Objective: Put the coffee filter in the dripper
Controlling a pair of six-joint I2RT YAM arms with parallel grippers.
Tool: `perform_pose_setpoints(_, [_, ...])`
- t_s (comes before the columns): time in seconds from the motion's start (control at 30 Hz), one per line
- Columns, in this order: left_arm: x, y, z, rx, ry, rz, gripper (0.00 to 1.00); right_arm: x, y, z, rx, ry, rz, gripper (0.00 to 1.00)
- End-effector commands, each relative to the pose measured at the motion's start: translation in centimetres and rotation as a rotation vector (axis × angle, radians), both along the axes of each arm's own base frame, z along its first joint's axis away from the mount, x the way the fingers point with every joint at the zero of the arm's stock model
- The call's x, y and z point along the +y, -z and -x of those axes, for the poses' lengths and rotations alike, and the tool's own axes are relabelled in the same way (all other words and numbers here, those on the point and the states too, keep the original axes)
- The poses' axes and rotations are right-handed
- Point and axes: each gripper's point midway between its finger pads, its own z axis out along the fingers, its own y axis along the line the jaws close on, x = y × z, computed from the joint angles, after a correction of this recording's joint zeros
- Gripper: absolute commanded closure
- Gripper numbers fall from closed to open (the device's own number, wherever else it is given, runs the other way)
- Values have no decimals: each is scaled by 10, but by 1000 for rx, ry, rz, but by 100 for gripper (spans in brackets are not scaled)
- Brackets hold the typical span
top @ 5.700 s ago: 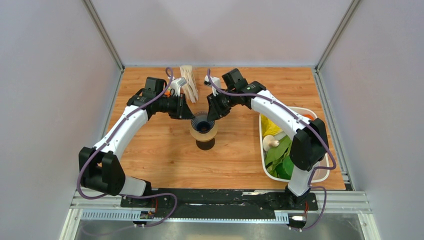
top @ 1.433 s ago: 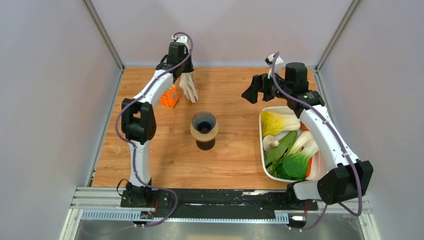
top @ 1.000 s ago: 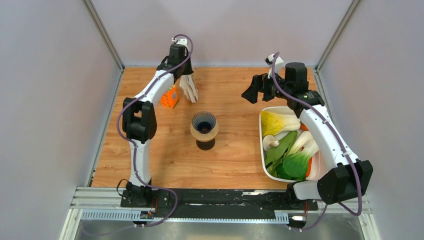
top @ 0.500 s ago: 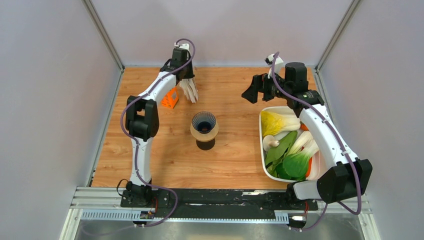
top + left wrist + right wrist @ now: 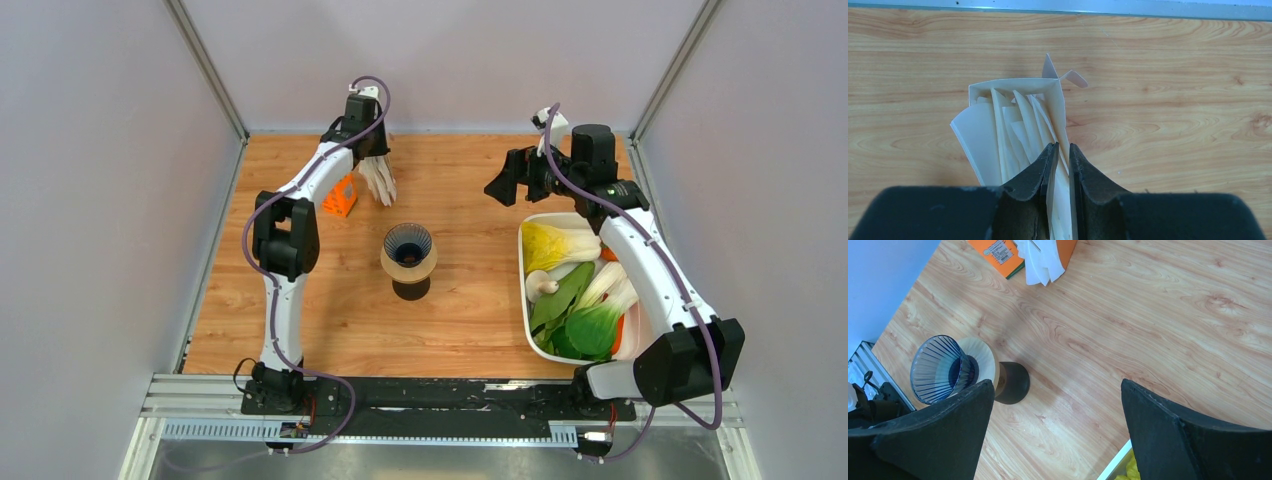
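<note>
A stack of white fan-shaped coffee filters point(image 5: 379, 181) stands in an open paper sleeve point(image 5: 1015, 112) at the back of the table. My left gripper point(image 5: 1061, 148) comes down on the stack's right side. Its jaws are nearly together with a thin coffee filter edge point(image 5: 1063, 172) loose between them. The dark blue ribbed dripper point(image 5: 408, 243) sits empty on a brown pot point(image 5: 410, 279) at mid table, and the right wrist view shows the dripper point(image 5: 939, 371) too. Over the back right of the table, my right gripper point(image 5: 1057, 383) hangs wide open and holds nothing.
An orange box point(image 5: 341, 194) lies just left of the filter stack. A white tray point(image 5: 523, 292) full of leafy vegetables sits at the right side under the right arm. The enclosure walls stand close behind the filters.
The left wrist has moved down and to the back over the filter stack and its jaws have opened a touch. The right arm has moved up and to the right.
</note>
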Motion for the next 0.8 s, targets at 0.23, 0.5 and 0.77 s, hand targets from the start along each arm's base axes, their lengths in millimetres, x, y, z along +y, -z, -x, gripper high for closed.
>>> perform_pose_setpoints(0.23, [-1, -12, -5, -24, -34, 4, 79, 0, -13, -5, -38, 0, -31, 0])
perform_pose_setpoints(0.5, [-1, -11, -5, -23, -39, 3, 79, 1, -13, -5, -35, -2, -36, 0])
perform_pose_setpoints(0.77, [-4, -3, -7, -10, -34, 6, 80, 0, -12, -7, -31, 0, -36, 0])
